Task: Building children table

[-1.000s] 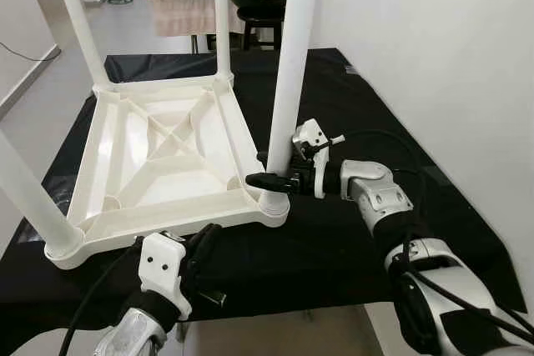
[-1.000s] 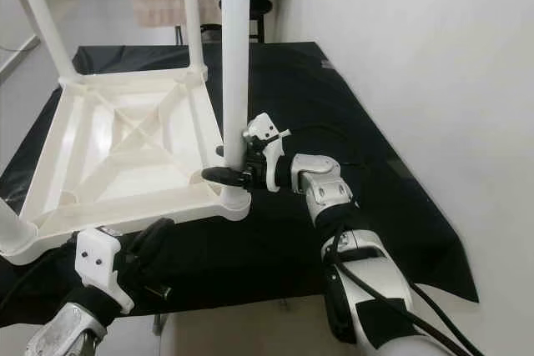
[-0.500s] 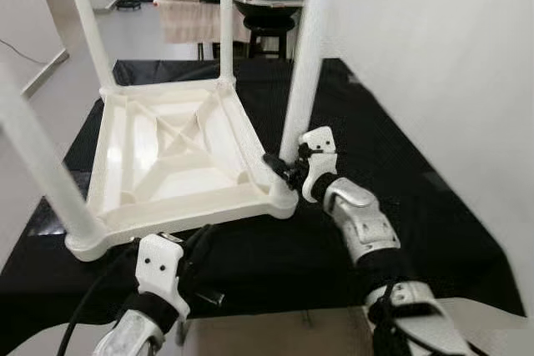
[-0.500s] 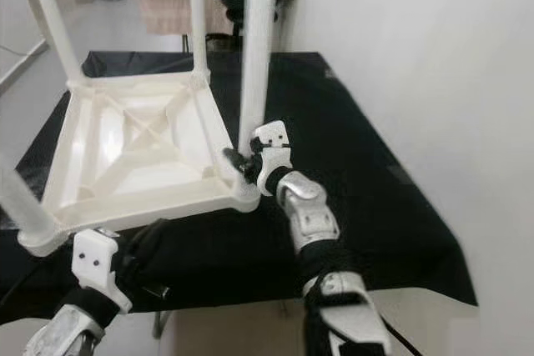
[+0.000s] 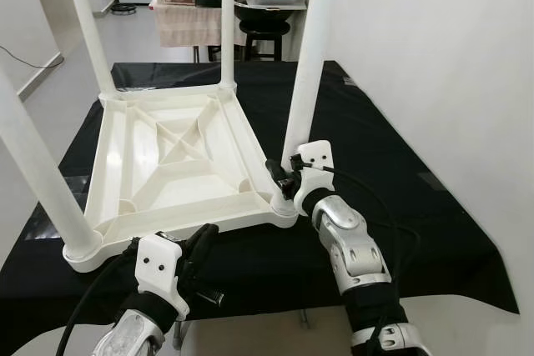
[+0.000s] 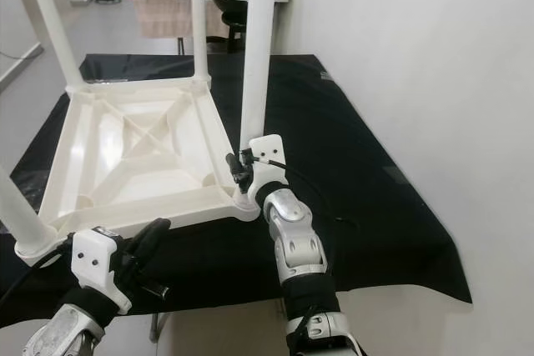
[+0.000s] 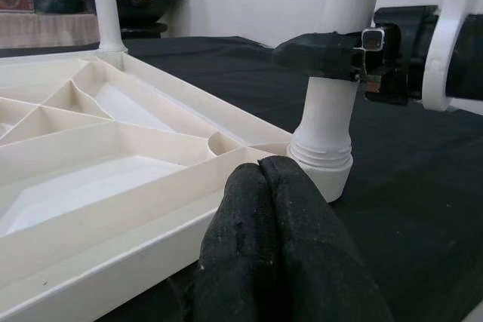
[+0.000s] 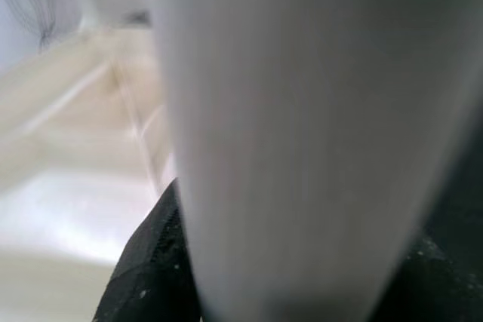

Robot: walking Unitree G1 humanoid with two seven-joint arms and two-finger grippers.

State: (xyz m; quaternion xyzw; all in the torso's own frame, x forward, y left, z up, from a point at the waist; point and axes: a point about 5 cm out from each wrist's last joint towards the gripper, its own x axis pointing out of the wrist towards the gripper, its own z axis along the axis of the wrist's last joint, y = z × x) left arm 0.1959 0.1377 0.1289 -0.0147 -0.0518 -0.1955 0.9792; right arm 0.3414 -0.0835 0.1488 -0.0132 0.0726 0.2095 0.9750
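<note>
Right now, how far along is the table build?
All four legs stand in the upturned tabletop. In hand: right gripper clamps the near-right leg just above its socket; left gripper, shut, rests by the near edge. Left: seating it, flipping upright.

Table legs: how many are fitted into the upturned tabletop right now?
4. Near-right leg, with the right tool at its base; near-left leg; far-left leg; far-right leg. Each stands upright in a corner of the tabletop.
</note>
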